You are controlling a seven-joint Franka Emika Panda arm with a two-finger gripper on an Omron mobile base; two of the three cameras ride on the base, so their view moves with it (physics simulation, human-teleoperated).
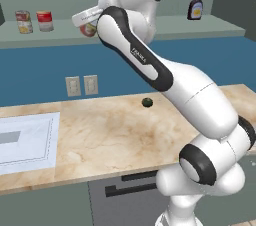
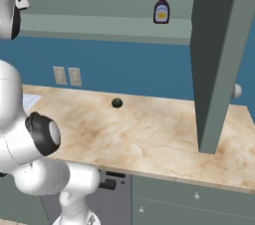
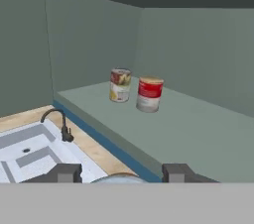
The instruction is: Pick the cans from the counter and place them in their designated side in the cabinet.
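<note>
While the cabinet [image 1: 165,29] holds two upright cans at the left end of its ledge, a yellow-and-red can [image 3: 120,84] and a red-and-white can [image 3: 149,94] just beside it, a dark sauce bottle [image 1: 195,4] stands well apart at the right end. The pincer [image 3: 119,174] is raised to ledge height and closed on a short can [image 1: 88,28]: grey band, orange-red label. In the left base view the arm covers most of it; in the hand view only its silver rim arcs between the fingertips [image 3: 67,172]. Below, the beige marble table [image 1: 115,135] carries a small dark green lump [image 1: 147,102] and a white sink [image 3: 30,153]
</note>
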